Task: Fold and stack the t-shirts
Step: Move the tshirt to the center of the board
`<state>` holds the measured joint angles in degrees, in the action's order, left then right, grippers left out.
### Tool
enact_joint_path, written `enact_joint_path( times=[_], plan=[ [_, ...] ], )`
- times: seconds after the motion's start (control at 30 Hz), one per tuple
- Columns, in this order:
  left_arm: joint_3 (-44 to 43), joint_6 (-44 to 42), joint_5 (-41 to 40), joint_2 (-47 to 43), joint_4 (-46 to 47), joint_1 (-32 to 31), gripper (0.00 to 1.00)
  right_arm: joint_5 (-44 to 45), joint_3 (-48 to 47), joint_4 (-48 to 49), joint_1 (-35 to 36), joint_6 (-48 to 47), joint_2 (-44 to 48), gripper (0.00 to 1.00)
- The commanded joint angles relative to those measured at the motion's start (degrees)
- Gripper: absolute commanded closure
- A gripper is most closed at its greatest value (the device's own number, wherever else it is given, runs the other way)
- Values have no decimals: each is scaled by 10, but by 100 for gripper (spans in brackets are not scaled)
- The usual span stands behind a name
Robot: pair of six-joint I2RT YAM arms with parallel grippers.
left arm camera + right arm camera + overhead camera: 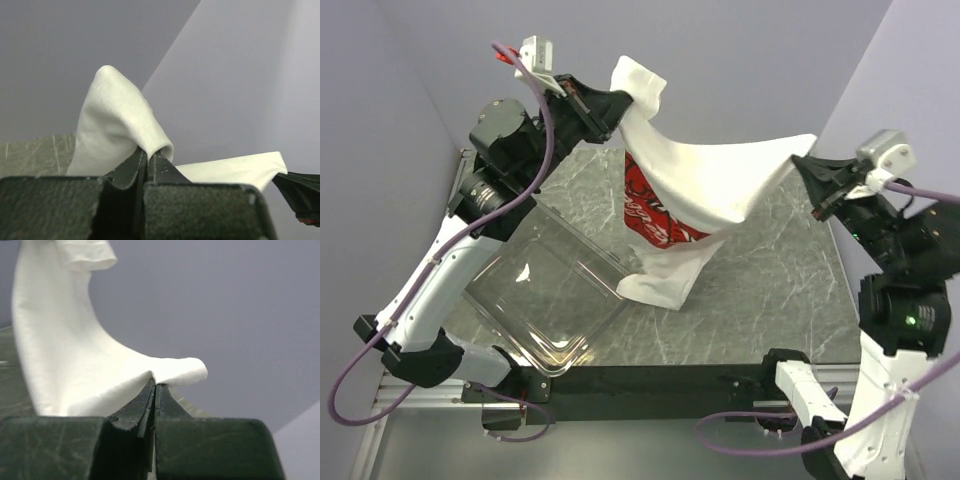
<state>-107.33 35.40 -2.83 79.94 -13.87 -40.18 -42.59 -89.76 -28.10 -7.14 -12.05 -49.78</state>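
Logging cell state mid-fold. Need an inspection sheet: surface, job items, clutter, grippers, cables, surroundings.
Surface: grey marbled tabletop, no spills seen.
Job's things: one white cotton t-shirt with a red print, stretched in the air between both arms, its lower end drooping onto the tabletop. No folded stack seen.
Clutter: clear plastic bin on the left half, nothing seen inside. The shirt's hanging end is beside its corner.
Grippers: left gripper shut on the shirt's edge; right gripper shut on the opposite edge.
Cables: purple cables run along both arms and loop off the near edge, clear of the shirt.
Surroundings: plain lilac-grey walls, nothing else seen.
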Motion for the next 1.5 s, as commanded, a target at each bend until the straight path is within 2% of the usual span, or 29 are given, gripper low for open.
enact_joint_path(
  times=[0.0, 0.23, 0.4, 0.77, 0.87, 1.03, 1.13, 1.23, 1.27, 1.4, 1.47],
  plan=[
    [-9, -30, -10, -36, 89, -2, 99, 100, -61, -48, -7, -37, -8, 100],
    [-32, -48, -10, -64, 162, -2, 99, 263, -284, -64, -9, 2, -59, 100],
    [-39, -64, -31, -87, 184, -2, 99, 323, -321, -51, -9, 9, -61, 100],
    [-10, -82, -58, -80, 162, -2, 100, 333, -230, -45, -9, 10, -18, 100],
    [-21, -73, -46, -37, 154, -2, 99, 342, -189, -44, -9, -1, -1, 100],
    [-32, -31, 18, 71, 174, -2, 99, 337, -24, -42, -9, -24, 65, 100],
    [-53, 9, 90, 140, 183, -13, 99, 293, 88, -43, -9, -47, 102, 100],
    [-79, 10, 139, 197, 170, -43, 99, 182, 187, -56, -9, -56, 122, 100],
    [-85, 0, 154, 216, 163, -52, 99, 105, 212, -58, -9, -59, 126, 100],
    [-109, -28, 154, 242, 116, -82, 99, -31, 311, -52, -8, -57, 110, 100],
    [-95, -38, 138, 230, 98, -86, 99, -63, 325, -55, -1, -51, 97, 100]
  ],
)
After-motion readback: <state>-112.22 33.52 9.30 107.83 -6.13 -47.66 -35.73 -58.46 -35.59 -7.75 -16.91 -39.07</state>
